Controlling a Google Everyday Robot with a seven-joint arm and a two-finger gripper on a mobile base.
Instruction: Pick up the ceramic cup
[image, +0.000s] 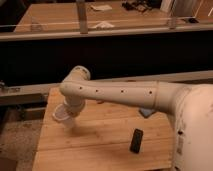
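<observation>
End effector (71, 111) sits over ceramic cup (61, 114); grip and cup contents unclear.

My gripper (70, 111) hangs at the table's (100, 142) nine o'clock edge, touching the ceramic cup (61, 115); the phone (136, 140) lies at five o'clock, well apart.

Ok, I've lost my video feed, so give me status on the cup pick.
Gripper down at the ceramic cup, left part of the wooden table. Black flat object lies well right, nothing blocking.
</observation>
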